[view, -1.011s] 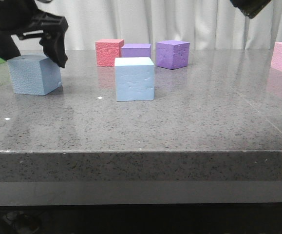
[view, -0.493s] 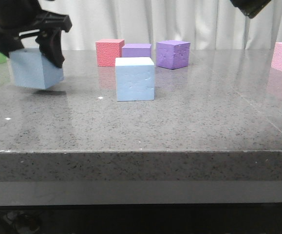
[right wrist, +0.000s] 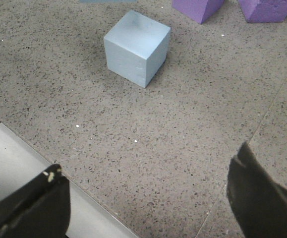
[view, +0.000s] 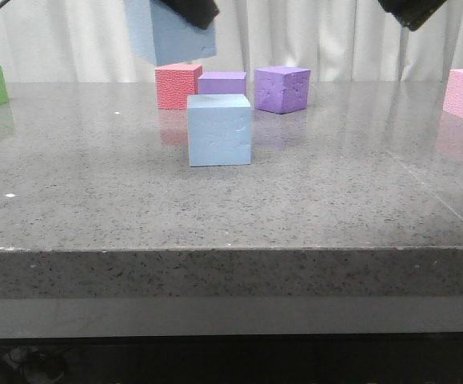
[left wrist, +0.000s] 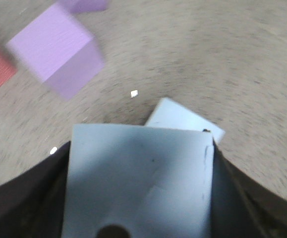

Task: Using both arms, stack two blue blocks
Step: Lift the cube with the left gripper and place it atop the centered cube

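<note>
While the left gripper (left wrist: 138,218) pinches one blue block (view: 167,36) above the table block (view: 220,130), the right gripper's (right wrist: 148,198) jaws stand spread.

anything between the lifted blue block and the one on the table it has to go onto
Nothing visible. The held blue block, gripped in the left hand, hangs up and to the left of the resting blue block, whose top is bare. The red cube sits farther back.
</note>
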